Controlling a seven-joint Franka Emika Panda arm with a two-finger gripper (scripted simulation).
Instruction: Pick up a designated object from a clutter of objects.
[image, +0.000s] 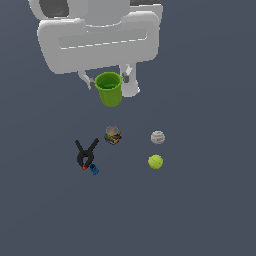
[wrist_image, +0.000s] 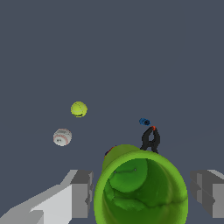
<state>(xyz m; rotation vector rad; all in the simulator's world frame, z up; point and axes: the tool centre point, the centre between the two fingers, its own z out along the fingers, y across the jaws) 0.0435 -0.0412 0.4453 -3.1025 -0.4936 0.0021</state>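
Pincer (image: 108, 79) closed on the lime-green cup (image: 109, 89), one finger (image: 86, 80) at each side of the rim, mouth open toward the wrist camera. Cup (wrist_image: 141, 189) raised above the dark surface (image: 200, 200), clear of the other items. Below the pincer, on the surface: multicoloured can (image: 113, 135) nearest, black spring clamp (image: 86, 154) with tiny blue piece (image: 94, 170) touching its tip, whitish ball (image: 158, 137) and yellow-green ball (image: 155, 161) to the other side, apart.
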